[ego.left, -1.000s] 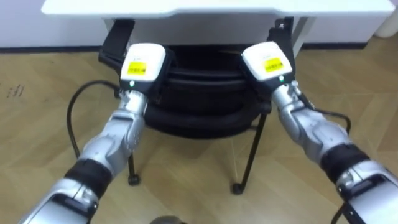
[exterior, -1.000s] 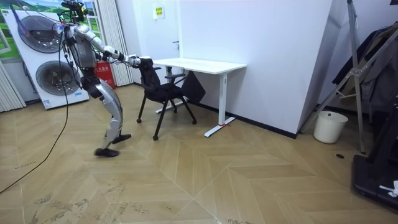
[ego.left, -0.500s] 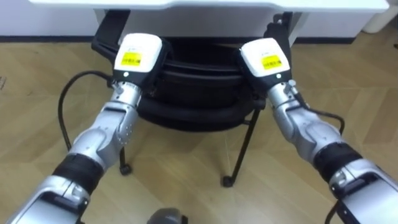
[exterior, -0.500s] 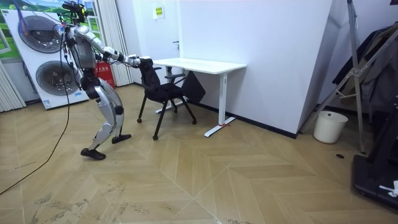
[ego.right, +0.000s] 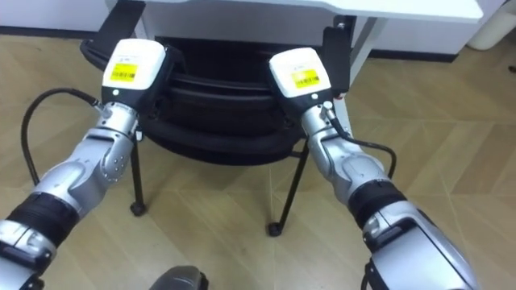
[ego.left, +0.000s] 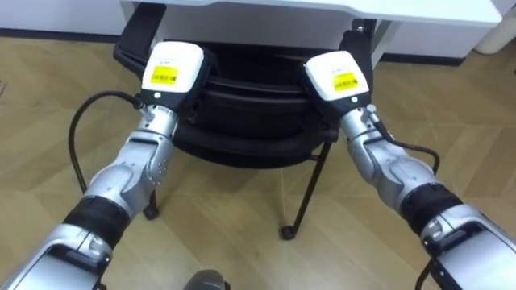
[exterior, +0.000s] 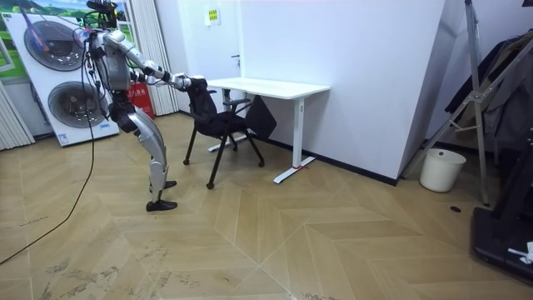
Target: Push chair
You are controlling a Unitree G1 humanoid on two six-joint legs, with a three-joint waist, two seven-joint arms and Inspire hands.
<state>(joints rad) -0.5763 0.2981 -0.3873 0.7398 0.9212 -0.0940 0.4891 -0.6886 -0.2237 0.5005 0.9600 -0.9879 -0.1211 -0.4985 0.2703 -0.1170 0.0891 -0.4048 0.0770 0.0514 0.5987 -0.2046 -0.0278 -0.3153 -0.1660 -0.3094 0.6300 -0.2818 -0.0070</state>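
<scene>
A black chair with thin metal legs stands right in front of me, its seat partly under a white desk. My left hand rests on the left end of the backrest's top and my right hand on the right end. Each shows its back with a yellow label, and the fingers are hidden over the backrest. In the room view I stand at the room view's left, leaning forward with both arms stretched to the chair beside the desk.
Two stacked washing machines and a red object are behind me. Open wooden floor spreads around. A white bin and a metal rack stand at the room view's far right.
I have stepped forward, bringing my rear foot up next to the front one. Both hands stayed on the backrest. The chair's place by the desk looks about unchanged.
</scene>
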